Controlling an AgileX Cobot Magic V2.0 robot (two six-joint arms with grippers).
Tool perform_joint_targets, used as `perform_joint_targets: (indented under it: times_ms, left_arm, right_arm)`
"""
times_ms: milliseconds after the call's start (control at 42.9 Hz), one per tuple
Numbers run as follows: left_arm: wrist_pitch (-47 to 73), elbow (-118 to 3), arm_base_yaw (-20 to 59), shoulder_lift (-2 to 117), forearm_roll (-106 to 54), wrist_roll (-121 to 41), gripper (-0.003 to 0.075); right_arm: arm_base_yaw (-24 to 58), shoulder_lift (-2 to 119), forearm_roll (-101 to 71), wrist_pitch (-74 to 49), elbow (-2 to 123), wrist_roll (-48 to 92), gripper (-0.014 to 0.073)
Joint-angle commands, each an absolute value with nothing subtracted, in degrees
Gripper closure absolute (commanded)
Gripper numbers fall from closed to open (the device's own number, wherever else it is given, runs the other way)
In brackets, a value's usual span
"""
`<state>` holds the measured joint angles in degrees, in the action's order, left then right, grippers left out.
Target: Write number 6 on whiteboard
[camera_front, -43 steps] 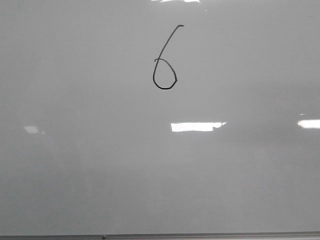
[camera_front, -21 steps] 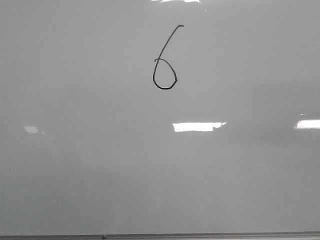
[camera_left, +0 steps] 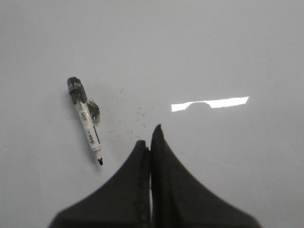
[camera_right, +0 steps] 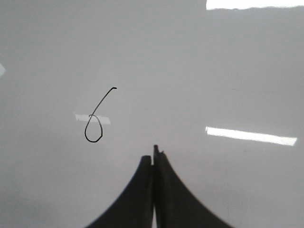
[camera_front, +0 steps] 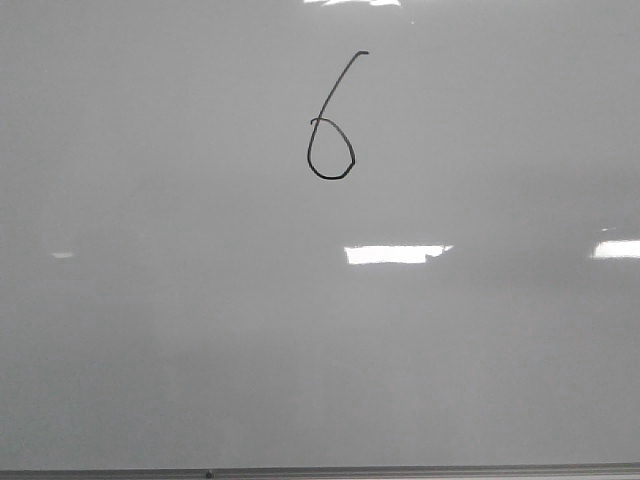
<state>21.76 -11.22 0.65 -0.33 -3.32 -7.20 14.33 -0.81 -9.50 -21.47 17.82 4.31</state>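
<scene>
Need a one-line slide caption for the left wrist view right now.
Left gripper shut and empty above the whiteboard, marker lying beside it.

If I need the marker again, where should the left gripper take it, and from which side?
Grip the marker at mid-barrel, coming straight down from above. It lies flat on the whiteboard, uncapped tip bare, so close the fingers across its narrow width, clear of the tip and the dark band. The left gripper is shut and must open first.

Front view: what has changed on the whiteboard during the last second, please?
Nothing on the board itself moved. Only the glare patches shifted slightly, and the small one at the left grew fainter. The number 6 stays complete and in place on the whiteboard.
</scene>
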Motion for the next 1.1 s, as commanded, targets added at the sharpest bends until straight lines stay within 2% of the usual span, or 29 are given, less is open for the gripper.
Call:
perform_joint_targets:
  times_ms: [0, 256, 1072]
  left_arm:
    - [13.31, -9.48, 1.88, -1.26, -2.05, -4.63, 0.0741]
    - [-0.86, 0.88, 1.97, -1.26, -2.05, -4.53, 0.0741]
    - [1.56, 0.71, 1.97, -1.14, -2.05, -4.53, 0.0741]
  right_arm:
    - [13.96, -0.41, -9.76, -16.92, 19.15, 4.4, 0.0654]
    - [13.96, -0.41, -9.76, -16.85, 19.15, 4.4, 0.0654]
    - [13.96, -0.41, -9.76, -16.85, 19.15, 4.4, 0.0654]
